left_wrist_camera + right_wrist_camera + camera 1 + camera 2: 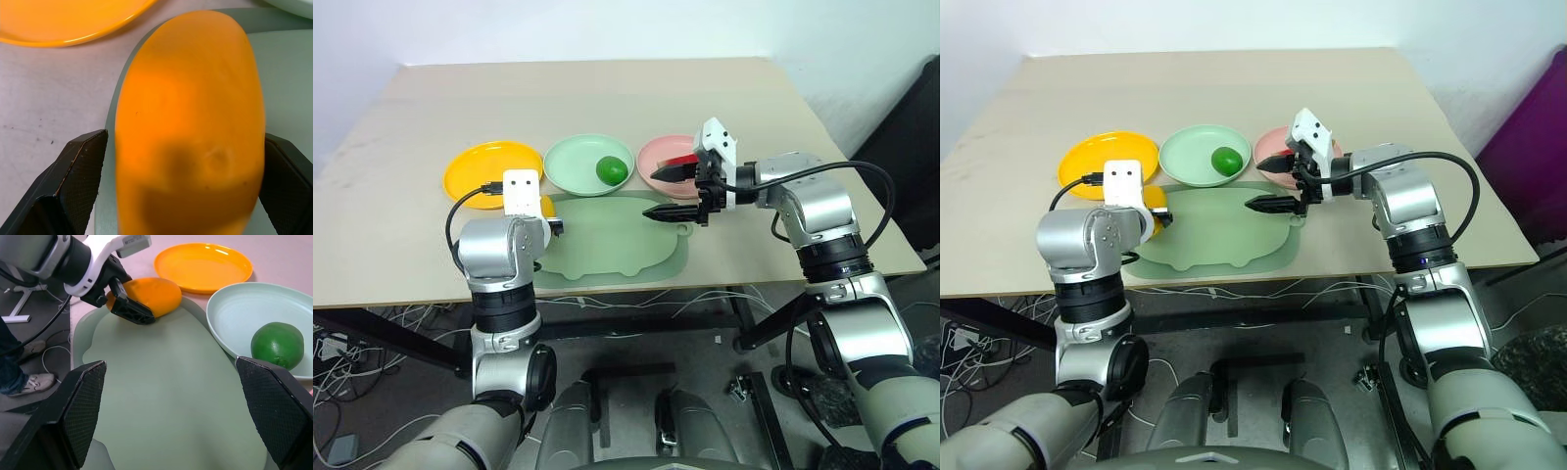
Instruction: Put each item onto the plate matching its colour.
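The mango [190, 127] lies on the corner of the green mat [166, 401] nearest the orange plate [203, 267], just beside that plate. The left hand [183, 191] straddles it, fingers spread wide on either flank and not yet closed, with the mango's long axis running away between them. The right hand [173, 416] hangs open above the mat, farther off.

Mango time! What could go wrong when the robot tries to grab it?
The mango is smooth and rounded, and the left tool stands open around it, so it might squirt out when squeezed. It lies at the mat's edge, right beside the orange-yellow plate, so a nudge could roll it away.
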Controlling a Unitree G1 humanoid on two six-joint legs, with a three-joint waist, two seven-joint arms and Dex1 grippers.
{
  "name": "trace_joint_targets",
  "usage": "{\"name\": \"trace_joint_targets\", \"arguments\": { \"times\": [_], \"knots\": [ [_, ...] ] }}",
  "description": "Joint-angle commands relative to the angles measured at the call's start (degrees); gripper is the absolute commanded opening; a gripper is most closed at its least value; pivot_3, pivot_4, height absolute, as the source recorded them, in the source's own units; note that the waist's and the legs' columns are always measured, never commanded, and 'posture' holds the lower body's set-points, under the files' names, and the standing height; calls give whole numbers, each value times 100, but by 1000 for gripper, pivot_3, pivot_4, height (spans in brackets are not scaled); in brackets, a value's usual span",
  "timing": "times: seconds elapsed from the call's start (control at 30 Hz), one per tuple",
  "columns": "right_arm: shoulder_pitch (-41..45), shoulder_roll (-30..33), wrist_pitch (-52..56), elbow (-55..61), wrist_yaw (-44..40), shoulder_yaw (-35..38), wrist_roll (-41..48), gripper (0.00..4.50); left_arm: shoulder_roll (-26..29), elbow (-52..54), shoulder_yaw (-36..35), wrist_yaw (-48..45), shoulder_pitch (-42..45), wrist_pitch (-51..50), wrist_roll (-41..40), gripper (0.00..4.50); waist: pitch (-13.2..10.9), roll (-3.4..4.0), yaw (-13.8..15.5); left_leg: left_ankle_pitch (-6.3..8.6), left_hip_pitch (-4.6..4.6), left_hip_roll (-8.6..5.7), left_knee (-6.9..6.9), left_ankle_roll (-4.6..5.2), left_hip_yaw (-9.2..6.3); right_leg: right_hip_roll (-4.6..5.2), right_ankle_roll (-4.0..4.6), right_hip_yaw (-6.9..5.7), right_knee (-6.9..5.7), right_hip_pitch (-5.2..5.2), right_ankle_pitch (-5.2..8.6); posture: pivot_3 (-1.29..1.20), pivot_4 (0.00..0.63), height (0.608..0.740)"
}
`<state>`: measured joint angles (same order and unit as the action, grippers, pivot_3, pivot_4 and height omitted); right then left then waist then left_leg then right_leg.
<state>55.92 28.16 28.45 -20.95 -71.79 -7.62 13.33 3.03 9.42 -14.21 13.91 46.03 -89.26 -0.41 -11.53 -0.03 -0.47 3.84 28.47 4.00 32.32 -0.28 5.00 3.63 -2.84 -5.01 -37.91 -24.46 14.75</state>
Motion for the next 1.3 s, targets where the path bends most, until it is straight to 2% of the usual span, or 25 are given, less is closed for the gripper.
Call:
{"name": "trace_joint_targets", "arguments": {
  "times": [0.03,0.1,0.13,0.23,0.5,0.6,0.73,0.87,1.03,1.3],
  "knots": [
    [11,9,22,274,39,72,132,4479,9,-3,16,-38,110,259,101,4500,0,0,0,0,0,0,0,0,0,1,0,0,0,0,0,0,150,737],
    [-5,17,31,296,56,68,149,4479,13,-22,8,-81,93,353,82,4500,0,0,-1,0,0,-1,0,1,0,2,-1,0,0,0,0,0,150,737],
    [-11,19,37,303,67,68,157,4500,11,-29,-3,-116,84,397,63,4104,0,0,0,1,0,-1,0,1,0,2,-1,0,0,0,0,0,150,737],
    [-31,28,44,332,75,64,168,4500,38,-27,45,-171,49,457,79,3315,0,0,0,1,0,-1,0,1,0,2,-1,0,0,0,0,0,150,737],
    [19,6,29,286,84,60,153,4500,241,234,265,-408,-88,515,76,3302,0,0,-6,1,0,-2,0,2,1,3,-1,0,0,0,-1,0,150,737],
    [21,2,34,294,83,65,163,4500,377,847,333,-890,-61,514,-288,3302,0,0,-8,1,1,-2,-1,2,-1,2,-1,0,0,-1,-1,0,150,737],
    [-30,-27,79,399,67,75,235,4500,644,1087,6,-1224,107,746,-456,3302,0,-1,-5,1,2,-2,-4,1,2,4,0,0,3,-2,0,0,150,737],
    [-69,-81,115,470,99,50,294,4500,1126,406,-259,-1439,226,1539,-487,3302,0,0,-16,1,-1,-2,-7,1,2,4,1,1,3,-3,-1,0,150,737],
    [-131,-100,215,706,55,54,430,4500,1917,-943,-75,-1759,181,2810,-365,3302,0,0,-14,1,0,-1,-10,1,4,3,2,1,3,-7,-1,0,150,737],
    [-233,-76,330,898,138,76,543,4500,2345,-3134,-74,-2246,309,4732,-393,3302,1,-2,61,7,4,-1,-23,9,12,16,5,4,41,-9,-5,0,150,737]
  ]
}}
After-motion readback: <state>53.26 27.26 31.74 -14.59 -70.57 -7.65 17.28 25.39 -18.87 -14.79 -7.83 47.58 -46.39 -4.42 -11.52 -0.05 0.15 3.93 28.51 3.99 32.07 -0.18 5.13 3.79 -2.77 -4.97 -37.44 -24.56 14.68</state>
